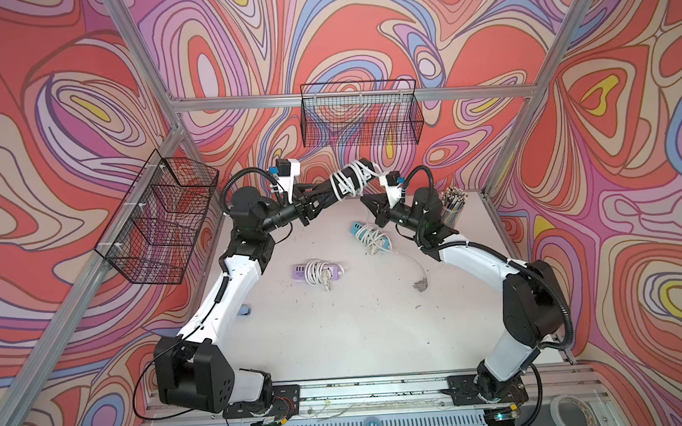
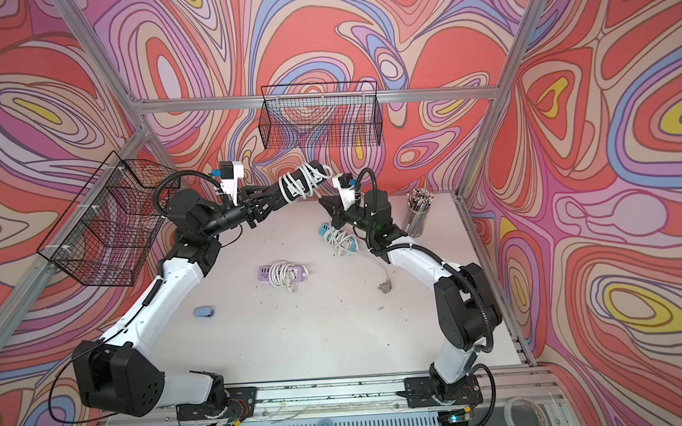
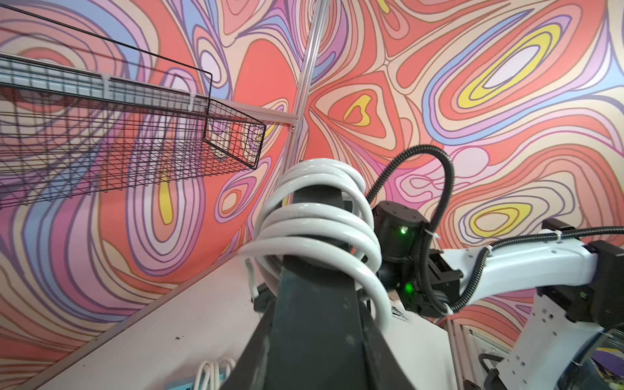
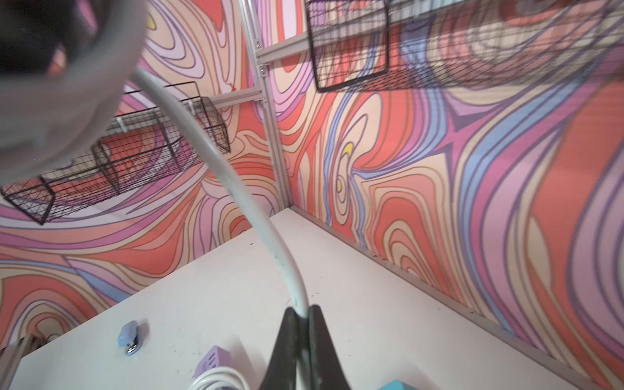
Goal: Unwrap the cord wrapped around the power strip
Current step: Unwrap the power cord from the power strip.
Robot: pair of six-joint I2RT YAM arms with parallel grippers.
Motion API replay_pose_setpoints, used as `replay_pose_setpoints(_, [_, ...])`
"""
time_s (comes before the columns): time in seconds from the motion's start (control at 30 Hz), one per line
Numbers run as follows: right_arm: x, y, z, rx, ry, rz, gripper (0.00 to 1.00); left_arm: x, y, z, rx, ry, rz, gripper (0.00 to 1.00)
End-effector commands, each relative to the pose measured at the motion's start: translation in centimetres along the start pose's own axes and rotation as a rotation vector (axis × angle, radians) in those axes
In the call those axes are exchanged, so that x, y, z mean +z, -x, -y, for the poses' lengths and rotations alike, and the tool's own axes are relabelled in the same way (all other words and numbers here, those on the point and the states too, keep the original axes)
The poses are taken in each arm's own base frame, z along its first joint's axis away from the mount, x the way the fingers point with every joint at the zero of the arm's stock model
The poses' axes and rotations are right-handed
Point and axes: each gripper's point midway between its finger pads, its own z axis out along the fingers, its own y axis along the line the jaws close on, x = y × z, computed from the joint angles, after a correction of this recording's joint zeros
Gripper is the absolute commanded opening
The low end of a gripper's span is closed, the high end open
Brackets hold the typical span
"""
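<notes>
Right pincer (image 4: pixel 303 312) clamps cord (image 4: pixel 236 192) beside power strip (image 3: pixel 314 304) clamped in left pincer (image 1: pixel 324 194).

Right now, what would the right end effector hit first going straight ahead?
Likely the corner wall. The right end effector, shut on the white cord, seems aimed below the wrapped power strip; depth is unclear.

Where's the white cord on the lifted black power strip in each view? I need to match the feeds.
Both top views: white cord coiled round the raised black power strip, below the back wire basket.
Left wrist: its coils wrap the strip right ahead of the camera.
Right wrist: one strand runs into the shut right gripper.
Shared landmark: the back wire basket, seen in all four.
</notes>
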Motion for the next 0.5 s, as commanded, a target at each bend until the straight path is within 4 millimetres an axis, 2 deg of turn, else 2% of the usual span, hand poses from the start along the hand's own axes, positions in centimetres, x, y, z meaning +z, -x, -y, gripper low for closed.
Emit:
replay_pose_setpoints(0.0, [-0.7,3.9,2.2,-0.020,-0.056,0.050,0.00,0.5,2.2,3.5,0.092,-0.130,0.017,0.00])
replay_pose_setpoints(0.2, [-2.0,10.1,4.6,-0.085,-0.096,0.129,0.00,1.9,0.0,4.3,0.073,-0.185,-0.063,0.00])
replay_pose_setpoints(0.37, [-3.8,14.6,3.7,-0.158,-0.104,0.170,0.00,2.3,-0.9,3.8,0.071,-0.168,-0.087,0.00])
replay_pose_setpoints(0.47, [-5.2,15.9,2.5,-0.186,-0.105,0.166,0.00,2.3,-1.2,3.1,0.085,-0.124,-0.093,0.00])
